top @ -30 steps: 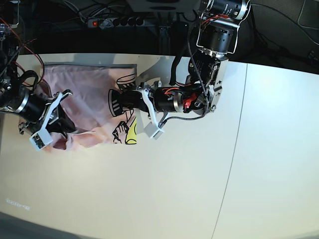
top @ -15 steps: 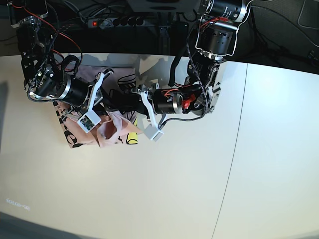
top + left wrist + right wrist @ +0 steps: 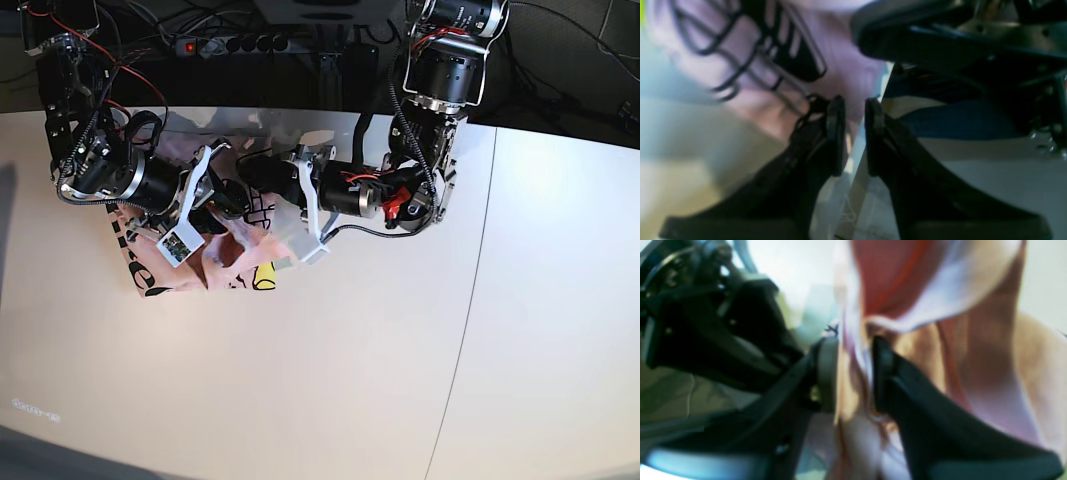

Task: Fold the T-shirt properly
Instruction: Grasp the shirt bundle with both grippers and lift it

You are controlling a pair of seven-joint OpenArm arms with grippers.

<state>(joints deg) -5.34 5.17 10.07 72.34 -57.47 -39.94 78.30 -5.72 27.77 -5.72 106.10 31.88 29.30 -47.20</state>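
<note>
The pale pink T-shirt lies bunched and doubled over at the table's back left, with black lettering and a yellow print showing along its front edge. My right gripper hovers over the heap. In the right wrist view a blurred hanging fold of the T-shirt sits between its fingers, which stand apart, so my right gripper is open. Close beside it, my left gripper meets it from the right. In the left wrist view my left gripper is part shut and empty, with the printed T-shirt beyond its fingertips.
A power strip and cables lie in the dark strip behind the table's back edge. A seam in the tabletop runs front to back, right of the arms. Both arms crowd together over the cloth.
My right gripper has carried the shirt's left side rightwards over the rest, up to my left gripper, and its jaws have now spread. My left arm has shifted slightly back, holding nothing.
</note>
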